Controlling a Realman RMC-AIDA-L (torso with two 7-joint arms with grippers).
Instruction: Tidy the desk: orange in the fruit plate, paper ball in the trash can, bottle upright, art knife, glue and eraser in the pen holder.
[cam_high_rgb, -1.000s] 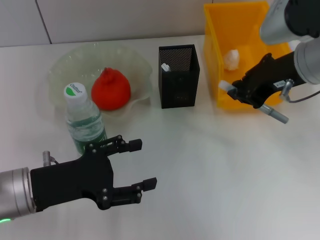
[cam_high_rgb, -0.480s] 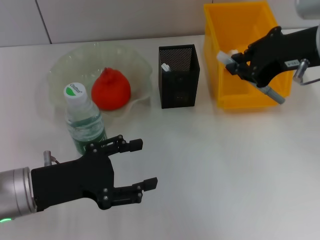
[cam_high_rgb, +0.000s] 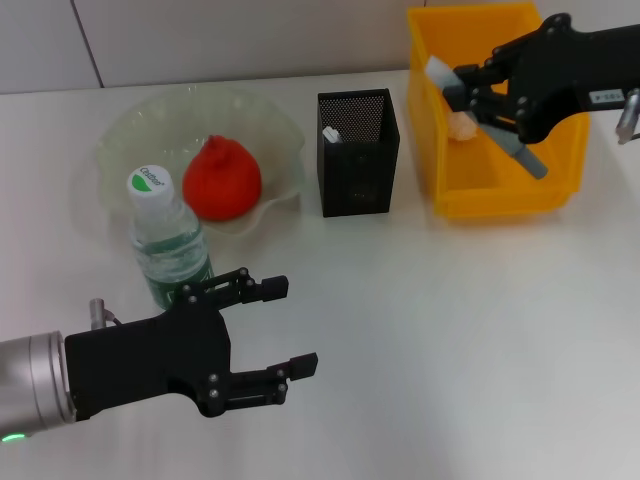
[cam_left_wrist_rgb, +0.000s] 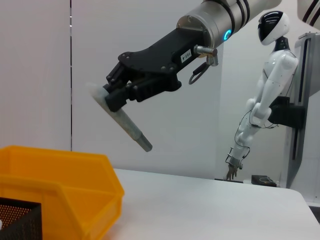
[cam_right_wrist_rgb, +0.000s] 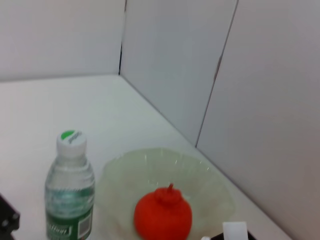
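- The white table (cam_high_rgb: 420, 330) is carrying everything in front of me.
- The fruit plate (cam_high_rgb: 120, 135) is sitting on it at my far left.
- The bottle (cam_high_rgb: 165, 240) is standing upright on it, just in front of the plate.
- The pen holder (cam_high_rgb: 358, 152) is standing on it near the middle.
- The trash can (cam_high_rgb: 495, 195) is resting on it at my far right.
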